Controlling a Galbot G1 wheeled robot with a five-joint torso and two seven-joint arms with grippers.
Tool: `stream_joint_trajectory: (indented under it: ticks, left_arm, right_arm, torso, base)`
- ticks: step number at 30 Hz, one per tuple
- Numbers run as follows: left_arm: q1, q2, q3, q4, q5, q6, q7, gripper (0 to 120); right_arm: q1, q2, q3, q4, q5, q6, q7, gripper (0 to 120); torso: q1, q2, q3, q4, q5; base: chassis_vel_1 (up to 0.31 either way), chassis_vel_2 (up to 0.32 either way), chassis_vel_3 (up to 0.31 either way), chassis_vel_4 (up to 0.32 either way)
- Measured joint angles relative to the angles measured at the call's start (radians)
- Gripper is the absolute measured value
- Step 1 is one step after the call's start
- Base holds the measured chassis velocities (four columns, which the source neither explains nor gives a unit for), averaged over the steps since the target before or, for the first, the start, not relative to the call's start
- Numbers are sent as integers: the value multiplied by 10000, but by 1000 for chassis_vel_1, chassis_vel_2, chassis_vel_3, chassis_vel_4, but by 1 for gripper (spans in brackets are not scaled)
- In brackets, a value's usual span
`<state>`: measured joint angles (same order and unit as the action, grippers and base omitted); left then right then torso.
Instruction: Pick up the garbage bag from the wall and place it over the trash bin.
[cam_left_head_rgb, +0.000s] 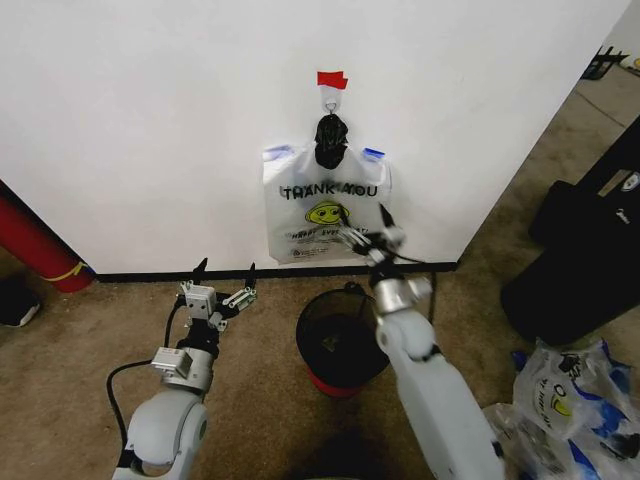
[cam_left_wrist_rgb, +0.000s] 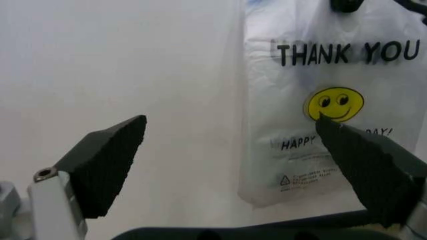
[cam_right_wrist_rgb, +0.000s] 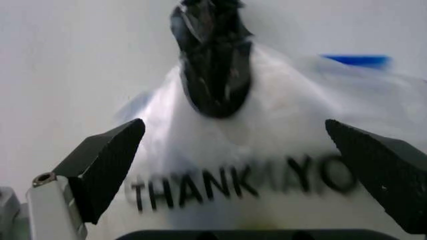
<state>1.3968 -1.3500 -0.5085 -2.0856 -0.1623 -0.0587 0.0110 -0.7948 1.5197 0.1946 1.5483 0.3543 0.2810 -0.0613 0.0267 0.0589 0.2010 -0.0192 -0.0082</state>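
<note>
Garbage bag (cam_left_head_rgb: 325, 205) hangs on the wall hook (cam_left_head_rgb: 330, 103); right hand (cam_left_head_rgb: 366, 240), open, approaches (left hand (cam_left_head_rgb: 222, 283) waits open); next, grip below the black knot (cam_left_head_rgb: 331, 140).

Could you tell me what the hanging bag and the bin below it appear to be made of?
The bag looks like thin, slightly glossy whitish plastic film: it crinkles, and the wall shows faintly through it. The bin seems to be black wire mesh, probably metal, since the floor is visible through its wall; its red base could be plastic or painted metal.
</note>
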Motion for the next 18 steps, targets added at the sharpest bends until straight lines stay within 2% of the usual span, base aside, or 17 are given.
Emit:
stream_joint_trajectory:
  ticks: [6, 10, 16, 18]
  left_arm:
    - [0, -54, 16, 76, 58, -128, 0, 100]
    - [1, -57, 23, 102, 65, -166, -3, 100]
    - [26, -23, 19, 122, 73, -220, -6, 100]
    - [35, -15, 19, 124, 76, -232, -7, 100]
  right_arm:
    - [852, 375, -134, -639, -136, 81, 91, 100]
    - [997, 639, -99, -878, -185, 169, 88, 94]
    - [1249, 879, -6, -1251, -377, 215, 83, 70]
    - [1305, 879, 17, -1331, -398, 226, 83, 67]
  torso:
    - [0, 0, 0, -2, -1]
    - [0, 0, -1, -2, 1]
    - [-1, 1, -1, -1, 1]
    - [-1, 1, -1, -2, 1]
  base:
    - [0, 0, 0, 0]
    - [0, 0, 0, 0]
    - [0, 0, 0, 0]
    - [0, 0, 0, 0]
